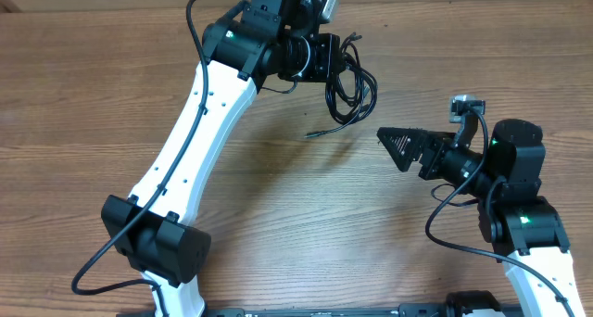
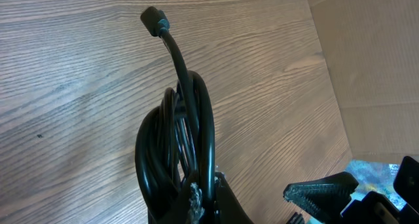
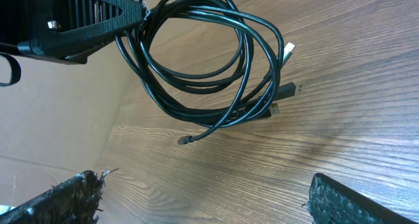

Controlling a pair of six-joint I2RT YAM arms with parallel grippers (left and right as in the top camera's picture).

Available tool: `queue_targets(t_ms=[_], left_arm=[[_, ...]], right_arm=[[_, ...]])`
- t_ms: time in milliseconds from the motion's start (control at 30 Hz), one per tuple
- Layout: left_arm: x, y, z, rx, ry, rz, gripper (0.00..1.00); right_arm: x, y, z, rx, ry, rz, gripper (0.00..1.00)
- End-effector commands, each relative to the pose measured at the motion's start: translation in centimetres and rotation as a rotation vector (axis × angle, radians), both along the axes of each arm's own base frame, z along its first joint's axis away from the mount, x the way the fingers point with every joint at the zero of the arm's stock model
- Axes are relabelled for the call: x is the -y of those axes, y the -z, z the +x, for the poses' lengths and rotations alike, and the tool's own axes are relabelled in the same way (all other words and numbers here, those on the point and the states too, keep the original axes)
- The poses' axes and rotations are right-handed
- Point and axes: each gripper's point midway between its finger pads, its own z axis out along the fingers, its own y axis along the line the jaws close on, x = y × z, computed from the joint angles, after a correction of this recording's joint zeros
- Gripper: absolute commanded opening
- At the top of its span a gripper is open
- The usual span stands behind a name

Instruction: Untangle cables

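Note:
A bundle of thin black cables (image 1: 350, 87) hangs in loops from my left gripper (image 1: 330, 57), which is shut on its top and holds it above the table. In the left wrist view the coiled cables (image 2: 177, 139) run up from my left gripper (image 2: 208, 204), with one plug end sticking out at the top. In the right wrist view the loops (image 3: 209, 60) hang with silver-tipped plugs at the right. My right gripper (image 1: 400, 146) is open and empty, to the right of the bundle and apart from it; its fingers (image 3: 209, 198) frame bare table.
The wooden table (image 1: 93, 95) fills the view. A loose cable end (image 1: 320, 132) hangs in the air above the tabletop. Brown cardboard (image 2: 380, 67) lies at the table's far edge. Thick black wires run along both arms.

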Motion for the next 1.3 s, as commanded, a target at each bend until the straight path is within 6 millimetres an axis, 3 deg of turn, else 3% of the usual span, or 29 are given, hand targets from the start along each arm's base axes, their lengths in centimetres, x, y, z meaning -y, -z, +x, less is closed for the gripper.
queue_targets(t_ms=[0, 333, 1267], left_arm=[[0.1, -1.2, 0.1, 0.063, 0.033, 0.005, 0.04], [-1.2, -0.1, 0.5, 0.061, -0.016, 0.083, 0.04], [-2.3, 0.7, 0.8, 0.062, -0.053, 0.155, 0.04]], right_arm=[[0.0, -1.1, 0.3, 0.029, 0.001, 0.003, 1.0], [0.0, -1.1, 0.3, 0.029, 0.001, 0.003, 1.0], [0.0, -1.1, 0.3, 0.03, 0.001, 0.003, 1.0]])
